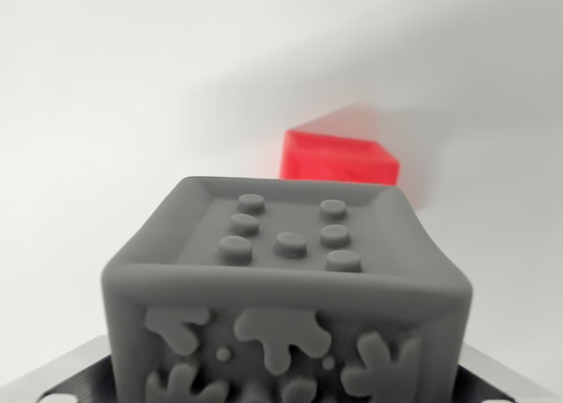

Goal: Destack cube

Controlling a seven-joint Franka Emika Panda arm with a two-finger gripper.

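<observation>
A grey cube [286, 289] fills the lower half of the wrist view, very close to the camera. Its top face carries several raised dots and its front face has splat-shaped reliefs. My gripper [281, 396] sits at the bottom edge, with silver and black finger parts [62, 377] showing tight against the cube's lower left and lower right sides, so it looks shut on the cube. The fingertips themselves are hidden. Behind the grey cube, farther away, a red cube [339, 157] rests on the white surface, apart from the grey one.
The white surface [106, 113] stretches around both cubes. A soft shadow and a red glow lie behind the red cube.
</observation>
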